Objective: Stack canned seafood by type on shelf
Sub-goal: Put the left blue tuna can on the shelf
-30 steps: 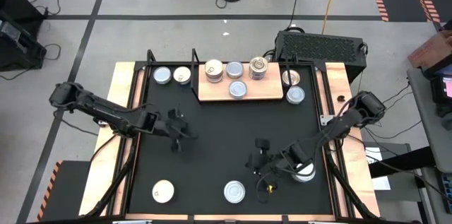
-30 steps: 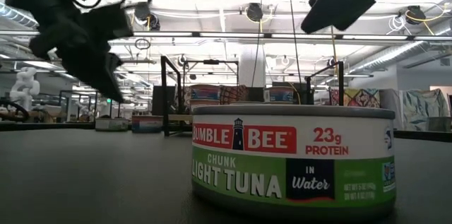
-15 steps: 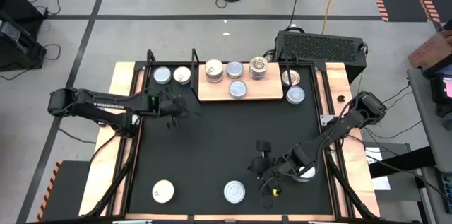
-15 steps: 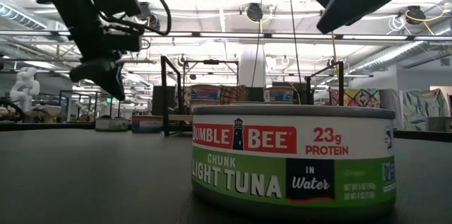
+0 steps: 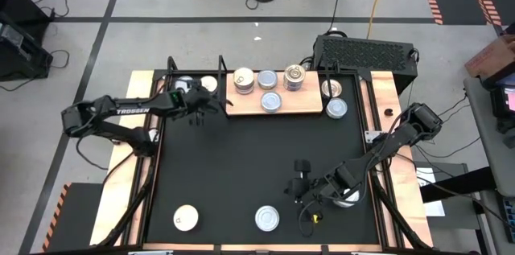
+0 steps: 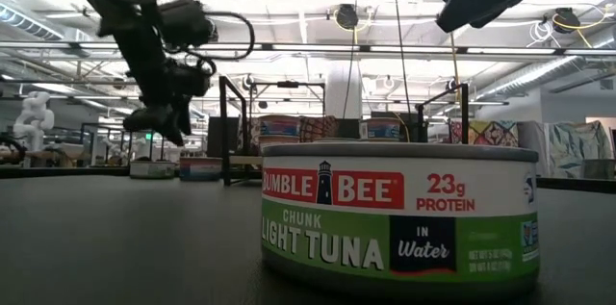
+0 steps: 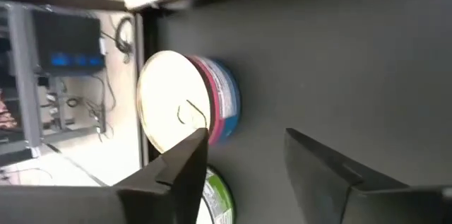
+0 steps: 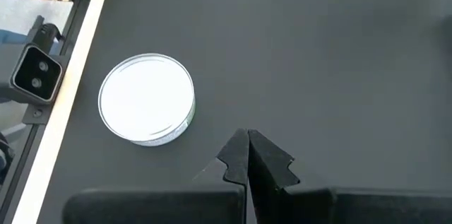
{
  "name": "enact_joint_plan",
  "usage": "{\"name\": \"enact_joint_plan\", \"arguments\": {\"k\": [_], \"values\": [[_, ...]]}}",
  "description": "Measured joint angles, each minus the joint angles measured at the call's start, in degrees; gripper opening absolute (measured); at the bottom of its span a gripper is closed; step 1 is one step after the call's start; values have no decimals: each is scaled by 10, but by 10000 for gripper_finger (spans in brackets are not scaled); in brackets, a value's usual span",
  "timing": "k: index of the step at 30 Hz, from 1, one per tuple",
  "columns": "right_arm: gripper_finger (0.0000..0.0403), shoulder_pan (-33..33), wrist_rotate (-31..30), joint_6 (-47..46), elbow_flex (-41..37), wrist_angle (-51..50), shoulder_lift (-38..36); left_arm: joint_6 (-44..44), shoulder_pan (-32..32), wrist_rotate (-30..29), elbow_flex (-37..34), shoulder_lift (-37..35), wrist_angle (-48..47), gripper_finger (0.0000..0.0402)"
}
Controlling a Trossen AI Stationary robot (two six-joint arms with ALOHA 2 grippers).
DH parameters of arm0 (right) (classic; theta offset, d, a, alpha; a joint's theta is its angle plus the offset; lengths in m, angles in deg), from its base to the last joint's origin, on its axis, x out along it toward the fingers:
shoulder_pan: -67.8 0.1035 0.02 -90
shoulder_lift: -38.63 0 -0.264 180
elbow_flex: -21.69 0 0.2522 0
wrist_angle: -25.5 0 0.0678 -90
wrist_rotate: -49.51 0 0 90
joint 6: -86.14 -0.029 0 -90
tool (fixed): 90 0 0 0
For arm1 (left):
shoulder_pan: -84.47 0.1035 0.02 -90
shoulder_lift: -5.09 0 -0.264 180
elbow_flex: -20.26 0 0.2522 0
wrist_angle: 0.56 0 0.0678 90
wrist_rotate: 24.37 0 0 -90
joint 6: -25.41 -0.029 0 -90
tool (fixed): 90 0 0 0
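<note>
Fingers of left gripper [image 7: 244, 164] apart, empty; goldish-topped tin [image 7: 185, 103] just ahead, beside shelf [image 5: 273, 111]. Right gripper [image 8: 248, 155] shut, farther off.

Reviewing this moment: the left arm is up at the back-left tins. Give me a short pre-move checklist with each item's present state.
1. Left gripper open for a grasp: ok, fingers apart in the left wrist view.
2. Target in front of it: ok, a pull-tab tin with a blue and pink label stands upright on the tabletop.
3. Left gripper empty: ok, nothing between the fingers.
4. Neighbouring green-label tin clear of the fingers: cannot tell, it sits close by one finger.
5. Free spot on the shelf: ok, bare board shows beside the tins.
6. Right gripper out of the way: ok, shut, at the front right near a white-top tin.
</note>
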Motion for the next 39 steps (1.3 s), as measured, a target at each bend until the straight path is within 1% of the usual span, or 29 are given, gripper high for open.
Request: {"name": "enact_joint_plan", "arguments": {"k": [4, 7, 11, 14, 18, 21, 23, 32, 34, 39], "values": [[0, 1, 0, -4, 0, -9, 0, -10, 37, 7, 0, 49, 42, 209], [0, 4, 0, -4, 0, -10, 0, -35, 63, 6, 0, 88, 90, 212], [0, 8, 0, -5, 0, -10, 0, -45, 85, 9, 1, 126, 146, 212], [0, 8, 0, -4, 0, -10, 0, -59, 94, 9, 1, 145, 161, 212], [0, 7, 0, -4, 0, -10, 0, -69, 96, 9, 2, 164, 160, 209], [0, 7, 0, -3, 0, -10, 0, -70, 96, 8, 2, 169, 159, 188], [0, 7, 0, -2, 0, -10, 0, -71, 96, 4, 2, 169, 158, 163], [0, 7, 0, -4, 0, -10, 0, -71, 96, -23, 2, 167, 154, 22], [0, 7, 0, -4, 0, -10, 0, -67, 93, -28, 1, 165, 151, 7], [0, 7, 0, -13, 0, -11, 0, -61, 73, -29, 0, 137, 118, 2]]}}
